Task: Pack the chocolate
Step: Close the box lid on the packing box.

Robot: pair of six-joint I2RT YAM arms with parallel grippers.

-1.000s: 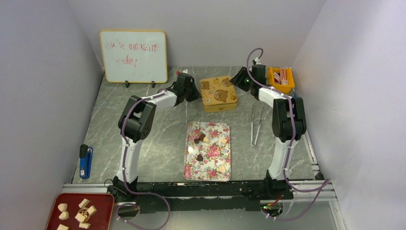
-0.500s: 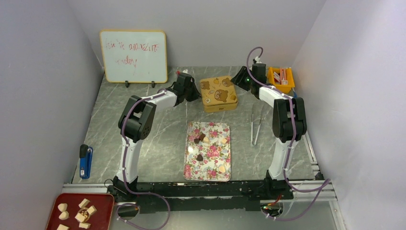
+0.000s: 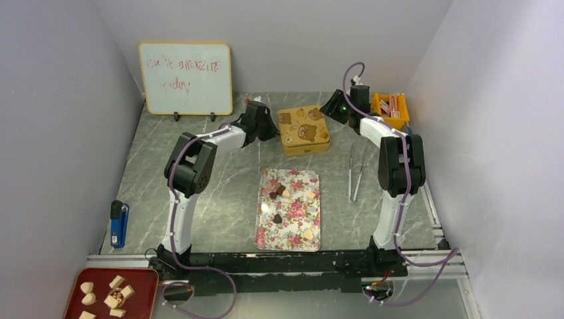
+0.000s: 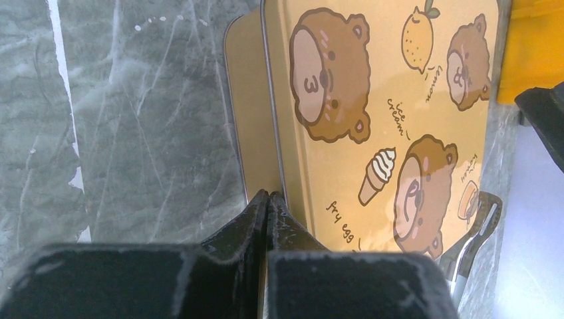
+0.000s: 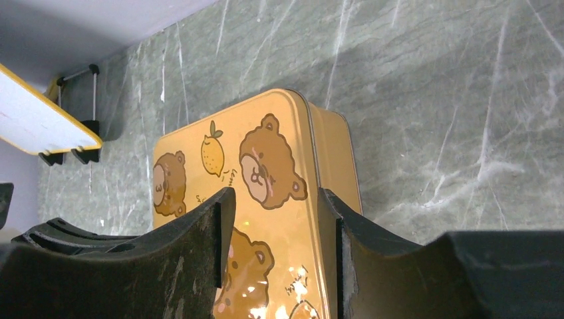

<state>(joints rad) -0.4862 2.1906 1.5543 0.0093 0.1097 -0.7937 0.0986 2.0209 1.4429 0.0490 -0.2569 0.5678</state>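
L fingers (image 3: 269, 131) (image 4: 267, 206): clenched tight, no gap, nothing btwn them. The tips sit at the left side of the yellow bear tin (image 3: 303, 130) (image 4: 372, 100), right at the seam where the lid lip meets the base. They look to be touching it, not gripping it.

R fingers (image 3: 332, 108) (image 5: 199, 246): released, abt half spread, holding nothing. They hang by the tin's far right corner, and in the R wrist view the lid (image 5: 266, 166) shows through the gap. Can't tell if they touch it. The tin is wider than that gap. Lid is on.

Chocolate (image 3: 277, 218): on the floral tray (image 3: 266, 234) mid tabletop, nearer the arm bases than the tin is, and well apart from both sets of fingers. A few dark + tan pcs are bunched on the tray's far half, w/ one tan pc off to the right. One dark pc sits near the middle and one tan pc by the near right corner.

Around:
- Metal tongs (image 3: 356, 176) lie flat on the tabletop (image 3: 219, 193) btwn the tray and the R arm.
- An orange bin (image 3: 390, 106) sits at the far right, just behind the R wrist.
- A whiteboard (image 3: 186, 78) w/ red scribble is propped at the far left.
- A blue item (image 3: 118, 224) lies at the left edge.
- A red tray (image 3: 143, 282) w/ pale beige chunks sits at the near left corner, outside the rail.

The L forearm runs left of the floral tray, not over it.
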